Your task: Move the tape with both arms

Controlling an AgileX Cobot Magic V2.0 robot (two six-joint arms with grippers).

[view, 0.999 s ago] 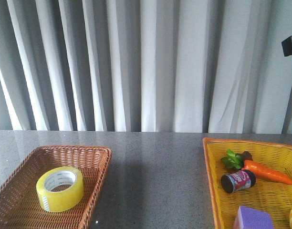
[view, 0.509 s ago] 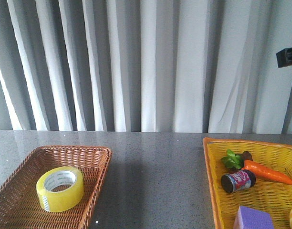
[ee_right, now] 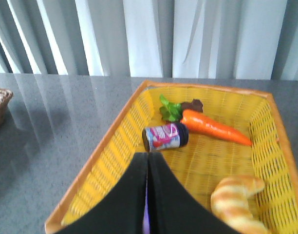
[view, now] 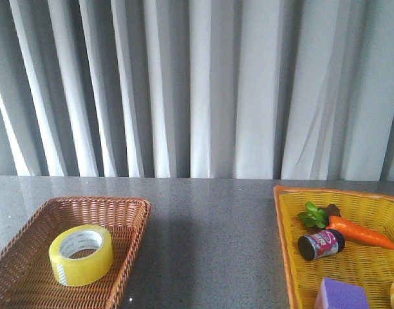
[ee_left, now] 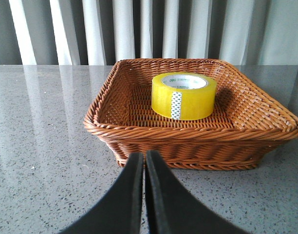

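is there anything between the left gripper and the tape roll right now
Yes. The near wall of the brown wicker basket stands between the left gripper, shut and low in front of it, and the tape lying flat inside. Nothing covers the roll from above.

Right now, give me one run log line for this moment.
tape: in brown wicker basket, untouched | left hand: shut, before basket | right hand: shut, over yellow basket

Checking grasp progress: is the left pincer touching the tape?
Apart. The left wrist view shows the shut left pincer outside the brown basket, whose near rim separates it from the tape.
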